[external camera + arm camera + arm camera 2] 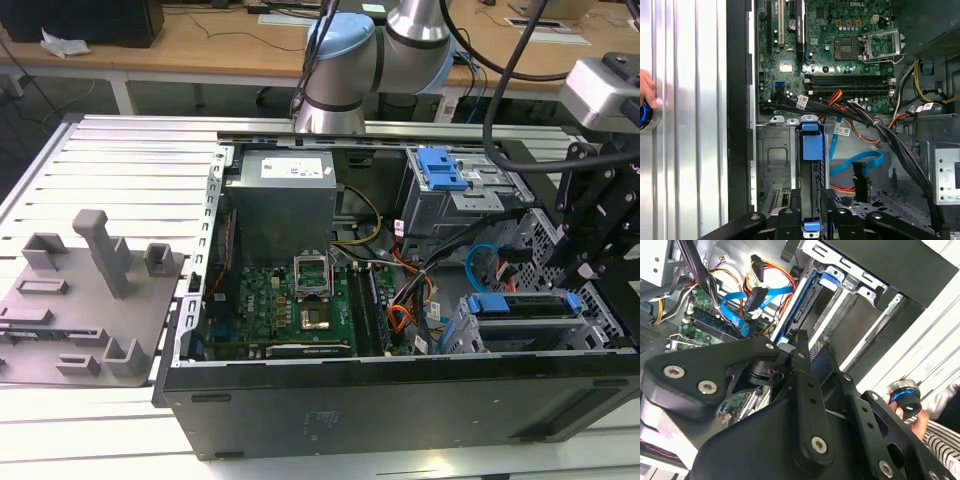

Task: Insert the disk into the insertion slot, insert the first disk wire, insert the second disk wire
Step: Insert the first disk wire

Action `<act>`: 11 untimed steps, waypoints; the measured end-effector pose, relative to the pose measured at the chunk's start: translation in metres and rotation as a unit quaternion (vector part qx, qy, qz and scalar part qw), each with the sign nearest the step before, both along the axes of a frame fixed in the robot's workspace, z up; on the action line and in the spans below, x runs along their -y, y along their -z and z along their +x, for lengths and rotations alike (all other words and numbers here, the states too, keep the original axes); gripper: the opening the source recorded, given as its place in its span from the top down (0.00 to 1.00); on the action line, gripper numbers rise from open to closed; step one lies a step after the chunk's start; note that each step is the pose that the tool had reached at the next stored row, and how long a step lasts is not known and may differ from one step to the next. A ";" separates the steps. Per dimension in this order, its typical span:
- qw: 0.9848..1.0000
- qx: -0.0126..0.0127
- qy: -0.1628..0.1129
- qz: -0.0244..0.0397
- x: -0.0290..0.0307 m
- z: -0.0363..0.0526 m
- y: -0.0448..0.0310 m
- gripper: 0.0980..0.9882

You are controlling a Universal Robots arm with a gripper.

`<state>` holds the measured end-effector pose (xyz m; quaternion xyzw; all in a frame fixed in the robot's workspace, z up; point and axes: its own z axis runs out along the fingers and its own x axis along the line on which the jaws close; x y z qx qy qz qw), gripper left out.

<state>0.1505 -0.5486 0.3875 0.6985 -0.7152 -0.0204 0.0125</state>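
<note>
Well, the disk (525, 305) stands on edge in the slot (460, 335) at the exterior view's right; the gripper (811, 197) hovers just off its end, part open, not holding it. Probably heavy, rigid, shock-shy: best held by its long sides.

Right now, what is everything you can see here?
computer case: one, black, open on the slatted table.
hard drive: one, blue-framed, in the grey cage.
flat cable: one, light blue, looped beside the drive.
thin wires: one bundle, red and orange, near that cable.
circuit board: one, green, inside the case.
moulded tray: one, grey, on the exterior view's left.
hand: one, on a blue-lit knob.
robot arm: one, silver and blue, behind the case.
claw: one, black, at the drive.
</note>
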 end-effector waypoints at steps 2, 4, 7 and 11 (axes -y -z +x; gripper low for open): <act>1.000 0.000 0.000 0.000 -0.0037 0.0008 0.0000 0.77; 1.000 0.000 0.000 0.000 -0.0095 0.0029 0.0001 0.77; 1.000 0.000 0.000 0.000 -0.0162 0.0063 0.0001 0.77; 1.000 0.000 0.000 0.000 -0.0207 0.0092 0.0001 0.77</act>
